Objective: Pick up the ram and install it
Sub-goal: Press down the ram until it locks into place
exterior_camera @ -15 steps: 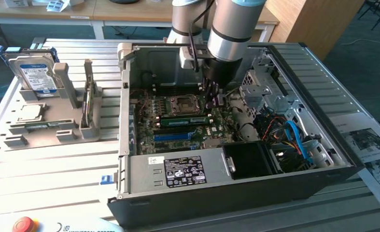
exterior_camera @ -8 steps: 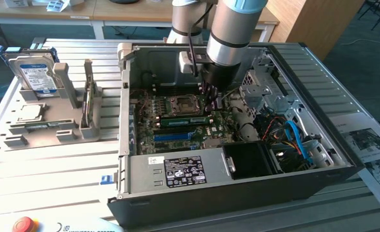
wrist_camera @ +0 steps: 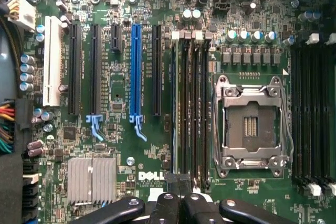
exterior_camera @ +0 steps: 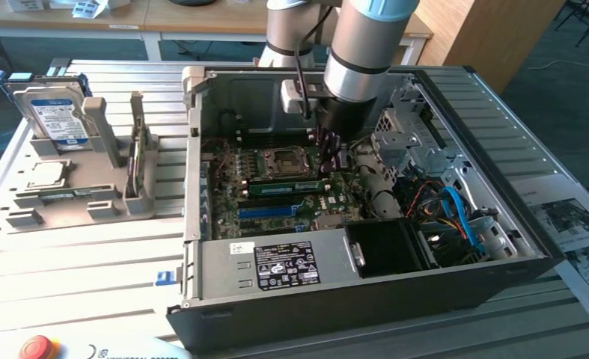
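Observation:
The ram (exterior_camera: 286, 187) is a green stick with dark chips. It stands on edge in a memory slot just in front of the CPU socket (exterior_camera: 279, 161) inside the open PC case. My gripper (exterior_camera: 330, 144) hangs over the motherboard near the socket's front right corner, above the ram and apart from it. In the wrist view its black fingers (wrist_camera: 167, 209) are pressed together with nothing between them, above the row of memory slots (wrist_camera: 190, 108) beside the open socket (wrist_camera: 252, 124).
The case walls (exterior_camera: 196, 149) enclose the motherboard, with a power supply (exterior_camera: 274, 265), a fan and cables at the front right. A long blue slot (wrist_camera: 136, 72) and black slots lie beside the memory slots. A grey stand (exterior_camera: 84, 194) outside holds a hard drive (exterior_camera: 57, 112), a chip and a thin upright board.

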`<state>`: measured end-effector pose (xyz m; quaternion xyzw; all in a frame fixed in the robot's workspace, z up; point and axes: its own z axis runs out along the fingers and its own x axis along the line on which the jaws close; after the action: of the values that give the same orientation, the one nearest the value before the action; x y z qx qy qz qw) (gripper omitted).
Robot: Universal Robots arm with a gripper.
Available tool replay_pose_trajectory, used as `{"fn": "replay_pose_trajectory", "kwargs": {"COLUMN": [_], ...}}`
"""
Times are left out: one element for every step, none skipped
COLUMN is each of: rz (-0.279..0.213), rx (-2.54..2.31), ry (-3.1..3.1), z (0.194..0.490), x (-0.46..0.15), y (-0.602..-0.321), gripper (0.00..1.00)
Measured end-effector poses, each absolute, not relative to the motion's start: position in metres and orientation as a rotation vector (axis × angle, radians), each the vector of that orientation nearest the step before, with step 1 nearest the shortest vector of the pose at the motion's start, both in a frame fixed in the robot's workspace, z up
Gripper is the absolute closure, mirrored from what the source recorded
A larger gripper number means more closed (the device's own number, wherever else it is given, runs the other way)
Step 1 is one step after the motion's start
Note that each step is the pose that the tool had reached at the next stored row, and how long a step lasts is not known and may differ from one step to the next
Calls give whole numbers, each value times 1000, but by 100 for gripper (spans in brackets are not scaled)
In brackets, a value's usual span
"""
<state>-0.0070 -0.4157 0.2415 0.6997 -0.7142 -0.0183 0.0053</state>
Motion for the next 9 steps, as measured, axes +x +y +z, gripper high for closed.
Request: {"fn": "replay_pose_trajectory", "kwargs": {"rz": [-57,-57,-57,-57,-57,-57,-57,-57,-57], "rx": [2191,2191,2191,2191,2191,2191,2191,2191,2191], "ry": [-2236,-2236,-2236,-2236,-2236,-2236,-2236,-2236,-2236], "z": [241,241,241,241,241,241,240,239,238], "x": [-6,-5,-5,-5,-5,-5,-5,-5,-5], "y": [-416,-416,-416,-416,-416,-416,-416,-416,-416], "gripper": [89,89,89,89,89,89,89,89,89]}}
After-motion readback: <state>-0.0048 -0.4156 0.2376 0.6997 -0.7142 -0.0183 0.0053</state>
